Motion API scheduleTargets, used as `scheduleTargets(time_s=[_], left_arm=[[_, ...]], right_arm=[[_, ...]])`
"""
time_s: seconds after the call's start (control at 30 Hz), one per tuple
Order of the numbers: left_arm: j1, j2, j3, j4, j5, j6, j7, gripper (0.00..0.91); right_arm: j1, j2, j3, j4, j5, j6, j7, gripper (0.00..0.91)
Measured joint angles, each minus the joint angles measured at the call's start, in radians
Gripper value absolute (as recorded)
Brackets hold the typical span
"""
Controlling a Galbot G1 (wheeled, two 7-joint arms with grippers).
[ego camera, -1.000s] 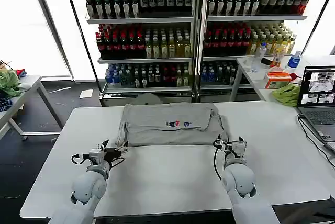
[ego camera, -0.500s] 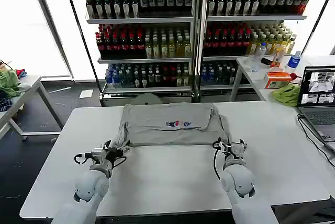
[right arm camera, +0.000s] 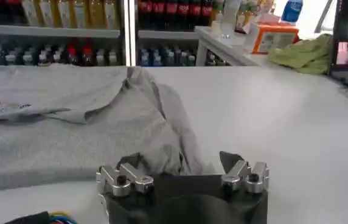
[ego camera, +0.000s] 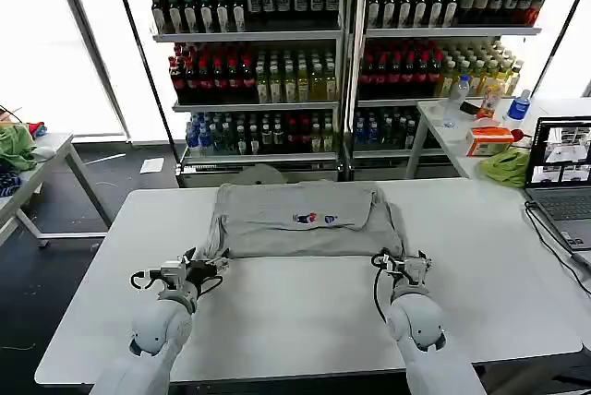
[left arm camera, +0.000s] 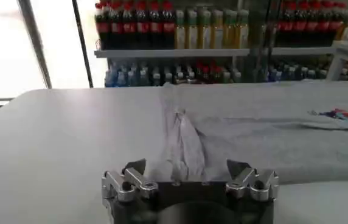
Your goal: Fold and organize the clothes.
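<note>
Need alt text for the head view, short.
A grey shirt lies partly folded on a white table, with the left hand at its near left corner and the right hand at its near right corner, both open. Shelves of bottled drinks stand behind.

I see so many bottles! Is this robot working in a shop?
Probably a shop-like test room, not a real shop. Shelves full of drink bottles stand behind, but a grey shirt lies on a plain white table, and a laptop sits at its side.
</note>
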Motion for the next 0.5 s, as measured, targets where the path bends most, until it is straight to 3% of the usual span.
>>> scheduleTargets(time_s=[0.5], left_arm=[[0.01,-0.002,0.005,0.002,-0.006,0.012,0.001,0.0]], right_arm=[[-0.019,-0.006,0.003,0.019,0.004,0.0,0.001,0.0]])
